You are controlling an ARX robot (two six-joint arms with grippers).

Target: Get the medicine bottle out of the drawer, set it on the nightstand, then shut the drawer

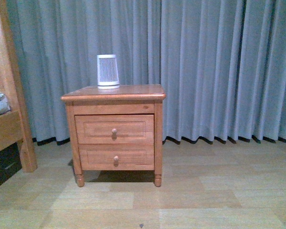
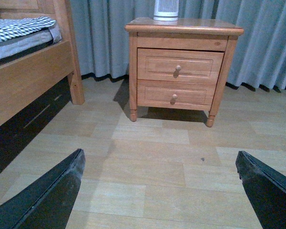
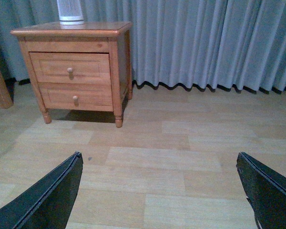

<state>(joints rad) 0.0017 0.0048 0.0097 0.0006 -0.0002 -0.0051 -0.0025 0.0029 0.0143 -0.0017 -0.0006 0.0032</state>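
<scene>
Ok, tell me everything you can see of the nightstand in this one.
The nightstand is a small reddish-brown wooden cabinet with a rounded-edge top, two panelled drawers with round knobs, and short turned feet. The upper drawer and lower drawer are both shut. It stands upright on the wood-look floor before the grey curtain, right of the bed frame and apart from it. A white slatted cylinder stands on its top, left of centre.
</scene>
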